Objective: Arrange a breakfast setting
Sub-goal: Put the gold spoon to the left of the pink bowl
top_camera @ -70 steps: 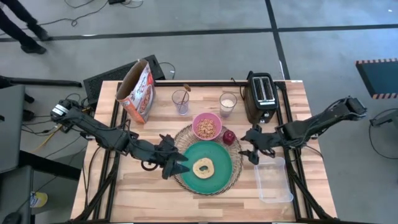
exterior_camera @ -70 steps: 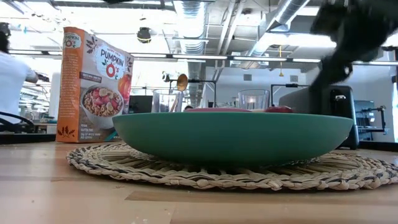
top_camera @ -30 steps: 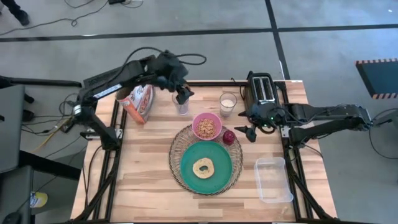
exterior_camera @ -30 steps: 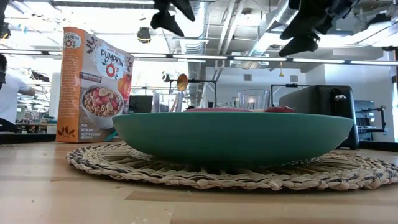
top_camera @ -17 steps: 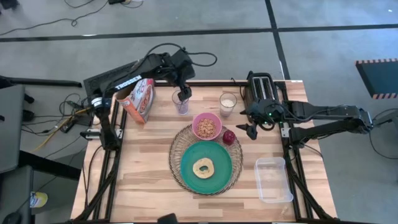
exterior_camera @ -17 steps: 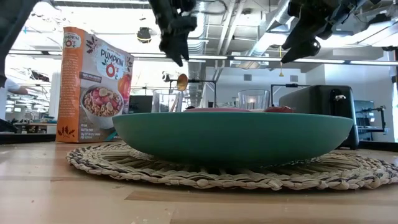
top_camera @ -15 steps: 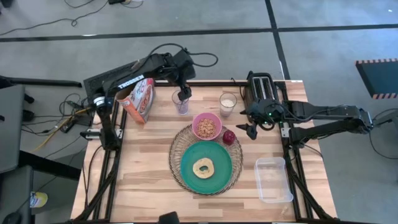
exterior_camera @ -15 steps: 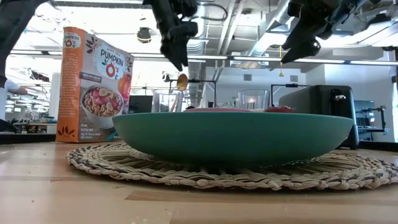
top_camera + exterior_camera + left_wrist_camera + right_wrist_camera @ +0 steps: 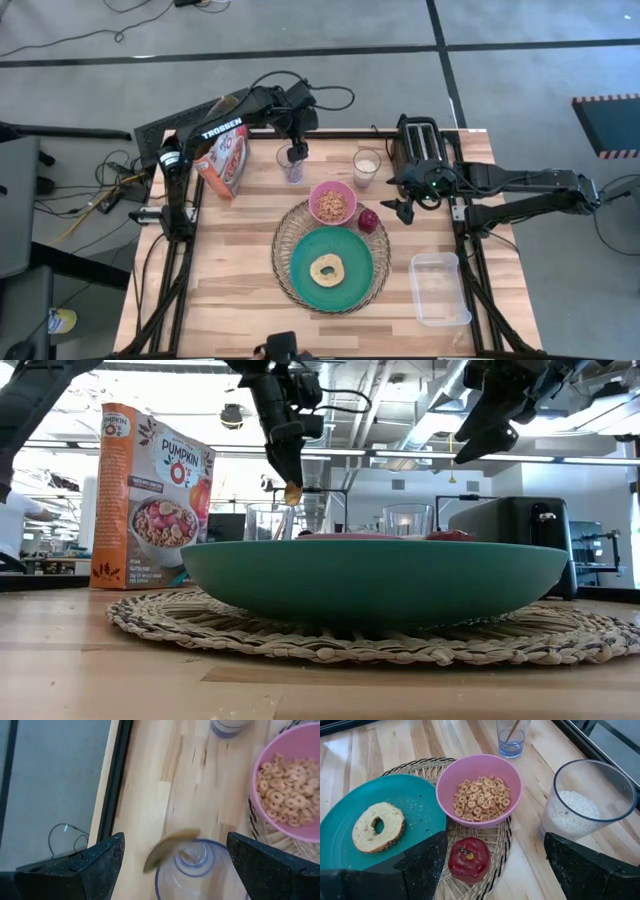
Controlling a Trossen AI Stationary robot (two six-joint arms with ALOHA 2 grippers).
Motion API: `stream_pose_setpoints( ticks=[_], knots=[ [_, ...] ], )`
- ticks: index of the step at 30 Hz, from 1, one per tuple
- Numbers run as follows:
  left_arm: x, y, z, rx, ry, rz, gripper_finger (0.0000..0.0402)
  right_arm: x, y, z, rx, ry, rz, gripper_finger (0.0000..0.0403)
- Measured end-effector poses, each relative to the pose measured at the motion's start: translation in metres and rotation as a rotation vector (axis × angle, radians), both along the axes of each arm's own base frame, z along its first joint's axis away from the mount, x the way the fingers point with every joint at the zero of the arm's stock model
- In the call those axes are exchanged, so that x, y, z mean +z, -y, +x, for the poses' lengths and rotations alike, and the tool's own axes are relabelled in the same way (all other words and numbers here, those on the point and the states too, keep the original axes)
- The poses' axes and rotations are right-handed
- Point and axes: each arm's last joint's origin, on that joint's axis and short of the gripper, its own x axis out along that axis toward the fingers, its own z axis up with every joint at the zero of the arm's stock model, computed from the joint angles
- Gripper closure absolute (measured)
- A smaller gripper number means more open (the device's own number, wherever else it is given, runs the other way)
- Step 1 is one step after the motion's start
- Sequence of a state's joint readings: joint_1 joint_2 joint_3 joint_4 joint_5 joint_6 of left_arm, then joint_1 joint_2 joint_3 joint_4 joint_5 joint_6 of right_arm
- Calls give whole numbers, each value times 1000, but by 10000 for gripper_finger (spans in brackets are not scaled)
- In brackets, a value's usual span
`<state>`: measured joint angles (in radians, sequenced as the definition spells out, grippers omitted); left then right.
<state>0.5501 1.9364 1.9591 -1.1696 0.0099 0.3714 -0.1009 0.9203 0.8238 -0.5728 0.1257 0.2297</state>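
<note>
Your left gripper (image 9: pixel 293 152), jaws spread and empty, hangs right above the small spoon (image 9: pixel 170 848) standing tilted in the clear glass (image 9: pixel 290 166), nearer than your waiting, released right gripper (image 9: pixel 402 209).

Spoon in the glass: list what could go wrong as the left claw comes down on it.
1. The left claw hangs open right over the small spoon, which leans on the rim of the clear glass; a skewed close could tip the glass.
2. The pink bowl of cereal stands close by on the woven placemat; a swinging spoon might knock it.
</note>
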Motion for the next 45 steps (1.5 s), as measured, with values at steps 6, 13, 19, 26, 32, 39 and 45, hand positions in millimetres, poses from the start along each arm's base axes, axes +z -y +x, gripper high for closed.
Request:
stream_pose_setpoints(
  ticks=[6,13,19,26,32,39,45],
  knots=[
    [-3,-11,-3,-6,11,-9,65,0,0,0,-6,-1,7,42],
    [-25,-17,2,-5,-54,-71,72,0,0,0,-7,-1,7,42],
    [-24,-16,3,-13,-50,-84,125,0,0,0,-7,-1,6,42],
    [-23,-15,2,-18,-56,-83,209,0,0,0,-8,-1,5,42],
    [-23,-15,2,-20,-62,-85,272,0,0,0,-11,-1,2,42],
    [-23,-15,2,-20,-62,-84,321,0,0,0,-11,-2,2,42],
    [-23,-15,2,-20,-62,-84,348,0,0,0,-8,-3,-1,42]
  ],
)
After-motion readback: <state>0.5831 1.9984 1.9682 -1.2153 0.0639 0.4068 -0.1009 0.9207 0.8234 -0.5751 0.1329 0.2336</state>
